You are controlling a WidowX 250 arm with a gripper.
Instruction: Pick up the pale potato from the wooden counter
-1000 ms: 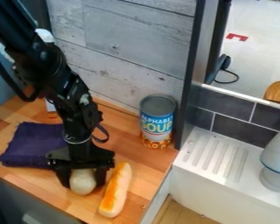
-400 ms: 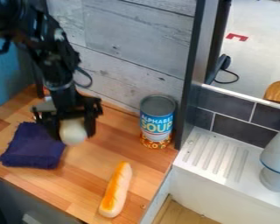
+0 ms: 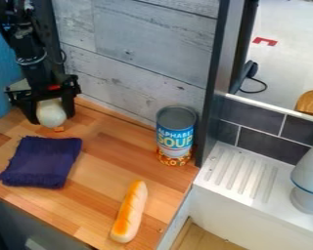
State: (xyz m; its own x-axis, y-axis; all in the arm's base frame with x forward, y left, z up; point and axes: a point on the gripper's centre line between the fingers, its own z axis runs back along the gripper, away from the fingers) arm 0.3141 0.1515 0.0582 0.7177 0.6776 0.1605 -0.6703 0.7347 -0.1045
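The gripper (image 3: 52,118) has its two fingers closed around a smooth, pale, rounded thing (image 3: 51,113), behind the purple cloth (image 3: 41,161); that curved surface could slip if the grip is off-centre, and a knock against the plank wall (image 3: 129,73) behind the cloth could jar it loose and set it rolling. The wooden counter (image 3: 100,178) under the cloth also bears a soup can (image 3: 176,136) to its right and a bread stick (image 3: 129,211) to its front right. Well right of the cloth is a white ridged drainboard (image 3: 241,178), with dark tiles behind.
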